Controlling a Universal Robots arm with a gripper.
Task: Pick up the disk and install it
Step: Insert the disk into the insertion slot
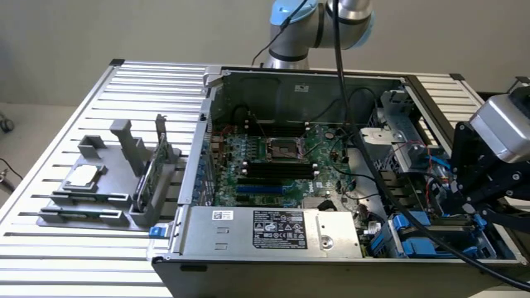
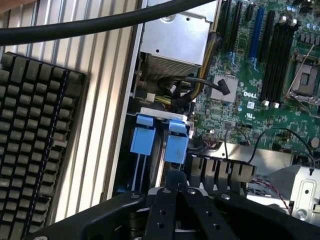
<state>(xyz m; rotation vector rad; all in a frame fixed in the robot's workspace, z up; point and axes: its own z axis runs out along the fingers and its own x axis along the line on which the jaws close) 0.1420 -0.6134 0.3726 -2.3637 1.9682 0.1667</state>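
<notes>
Claw (image 2: 174,181) shut (holds nothing), tip just beside disk (image 2: 176,142) w/in PC (image 1: 298,87).

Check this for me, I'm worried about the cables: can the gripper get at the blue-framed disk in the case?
Probably yes. The shut gripper sits right by the disk with nothing between them, and the black cable passes away from that gap.
</notes>
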